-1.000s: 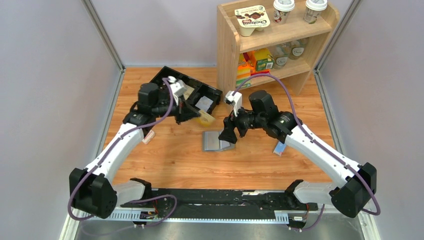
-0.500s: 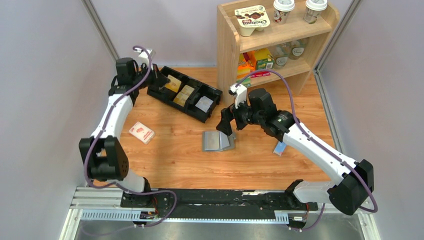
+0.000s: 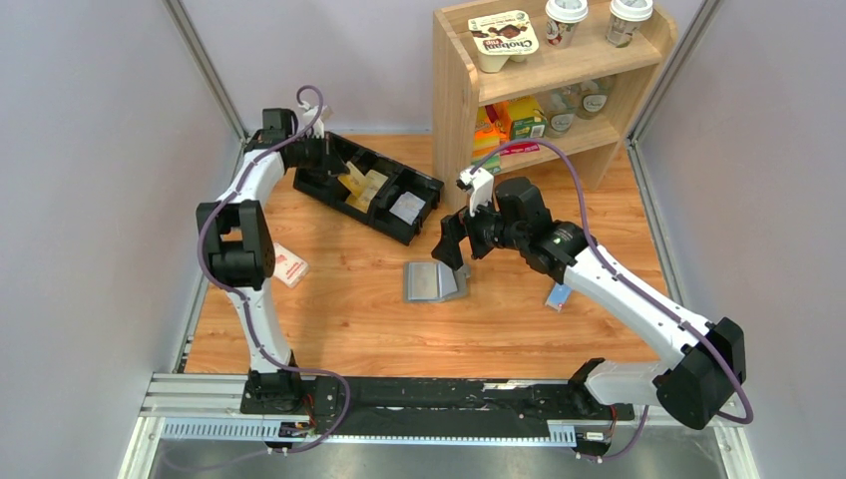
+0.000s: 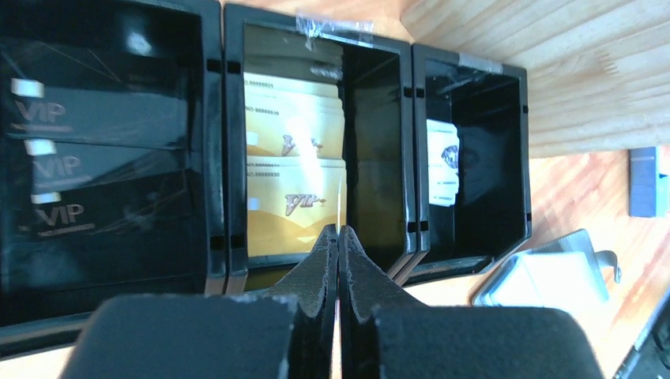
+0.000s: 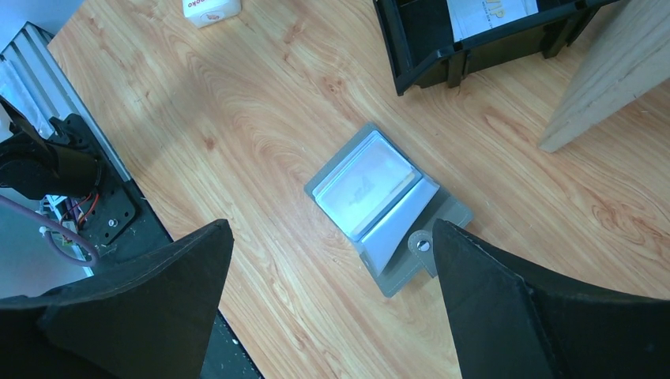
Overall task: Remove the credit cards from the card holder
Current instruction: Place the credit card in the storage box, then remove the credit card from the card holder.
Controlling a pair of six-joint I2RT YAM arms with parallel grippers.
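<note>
The grey card holder (image 3: 434, 281) lies open on the wood in the middle, its clear sleeves (image 5: 371, 185) facing up. My right gripper (image 3: 454, 251) hovers well above it, jaws open wide (image 5: 332, 229) with nothing between them. My left gripper (image 3: 334, 160) is at the far left over the black tray (image 3: 424, 186). It is shut (image 4: 339, 230) on a tan credit card (image 4: 340, 197), seen edge-on as a thin pale line above the tray's middle compartment. Several gold credit cards (image 4: 292, 170) lie in that compartment.
The tray's left compartment holds black VIP cards (image 4: 87, 162), its right one a white card (image 4: 442, 162). A white-and-red box (image 3: 287, 265) lies at the left. A blue-and-white packet (image 3: 559, 295) lies under my right arm. A wooden shelf (image 3: 454, 100) stands behind.
My left arm swung from the table's middle to the far left and carried the tan card over the tray. My right gripper opened wide and shifted slightly above the holder.
</note>
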